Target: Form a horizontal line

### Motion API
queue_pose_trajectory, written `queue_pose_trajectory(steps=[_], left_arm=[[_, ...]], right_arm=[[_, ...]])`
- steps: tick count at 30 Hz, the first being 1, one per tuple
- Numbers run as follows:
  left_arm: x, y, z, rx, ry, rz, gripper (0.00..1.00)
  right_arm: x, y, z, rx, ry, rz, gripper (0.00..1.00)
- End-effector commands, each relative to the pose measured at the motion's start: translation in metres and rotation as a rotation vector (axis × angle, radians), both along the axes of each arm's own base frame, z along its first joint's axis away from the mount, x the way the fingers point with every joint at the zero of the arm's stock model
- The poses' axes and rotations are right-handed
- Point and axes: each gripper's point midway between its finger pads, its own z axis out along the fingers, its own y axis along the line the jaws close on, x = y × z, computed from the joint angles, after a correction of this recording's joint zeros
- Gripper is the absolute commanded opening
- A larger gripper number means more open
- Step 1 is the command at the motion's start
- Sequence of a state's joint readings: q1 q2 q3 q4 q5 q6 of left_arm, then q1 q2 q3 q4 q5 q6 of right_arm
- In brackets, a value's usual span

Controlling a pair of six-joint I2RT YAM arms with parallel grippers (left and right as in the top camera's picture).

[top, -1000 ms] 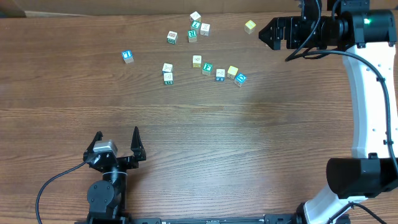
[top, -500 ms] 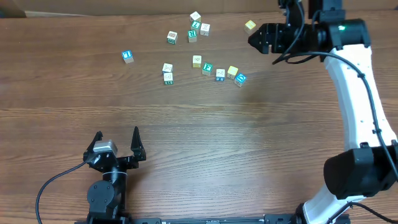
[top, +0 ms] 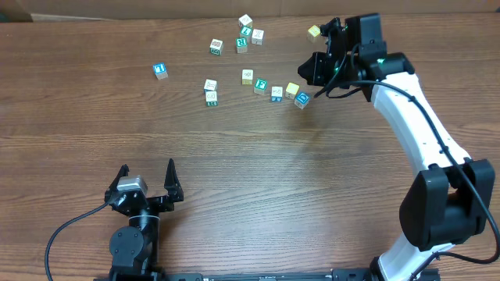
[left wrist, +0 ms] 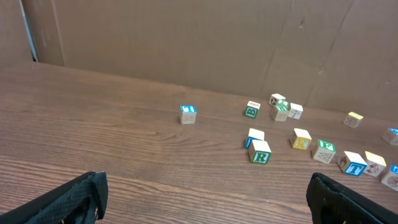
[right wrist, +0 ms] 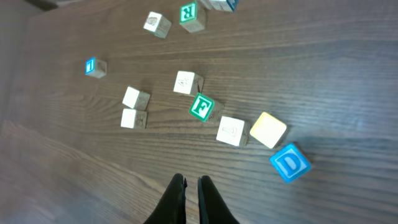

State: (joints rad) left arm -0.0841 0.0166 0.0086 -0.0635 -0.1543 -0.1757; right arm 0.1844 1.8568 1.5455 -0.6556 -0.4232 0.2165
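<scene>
Nearest you: left gripper (top: pixel 148 166) sits at the near edge of the table (top: pixel 258 179), fingers spread wide with nothing between them. Its wrist view shows the two finger ends in the bottom corners. Further out, your horizontal line (top: pixel 266 87) isn't horizontal. It's four cubes in a slanted chain running far-left to near-right: first cream cube (right wrist: pixel 186 82), green F cube (right wrist: pixel 201 107), second cream cube (right wrist: pixel 231 131), then pale yellow cube (right wrist: pixel 268 129). Neighbours are touching or just about. Blue D cube (right wrist: pixel 290 163) sits just beside the yellow end, slightly nearer. Right gripper (right wrist: pixel 189 183) is at that same end, just right of the yellow and D cubes in the overhead. Its fingers are pinched nearly together and hold nothing. It isn't touching the table. Left of the chain is a two-cube pair (top: pixel 210 84), then a lone blue cube (top: pixel 160 70) well apart. Farthest out are a loose cluster of five cubes (top: pixel 246 31) and a single yellow cube (top: pixel 314 32) near the right arm (top: pixel 406 101).
</scene>
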Motion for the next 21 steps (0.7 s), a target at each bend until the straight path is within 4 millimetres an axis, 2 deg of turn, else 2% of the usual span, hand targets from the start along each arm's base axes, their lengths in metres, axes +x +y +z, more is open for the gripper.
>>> queue_pose_trajectory(steps=[1, 5, 10, 17, 21], left_arm=[[0.000, 0.002, 0.001, 0.022, -0.006, 0.006, 1.00], [0.000, 0.002, 0.001, 0.022, -0.006, 0.006, 1.00], [0.000, 0.002, 0.001, 0.022, -0.006, 0.006, 0.99], [0.000, 0.002, 0.001, 0.022, -0.006, 0.006, 0.99], [0.000, 0.002, 0.001, 0.022, -0.006, 0.006, 1.00]], right_arm=[[-0.006, 0.010, -0.020, 0.008, 0.043, -0.039, 0.06], [-0.010, 0.018, -0.040, -0.014, 0.056, -0.083, 0.04], [-0.014, 0.019, -0.064, -0.056, 0.075, -0.184, 0.06], [-0.018, 0.019, -0.083, -0.065, 0.064, -0.218, 0.11], [-0.017, 0.018, -0.085, -0.067, 0.057, -0.221, 0.15]])
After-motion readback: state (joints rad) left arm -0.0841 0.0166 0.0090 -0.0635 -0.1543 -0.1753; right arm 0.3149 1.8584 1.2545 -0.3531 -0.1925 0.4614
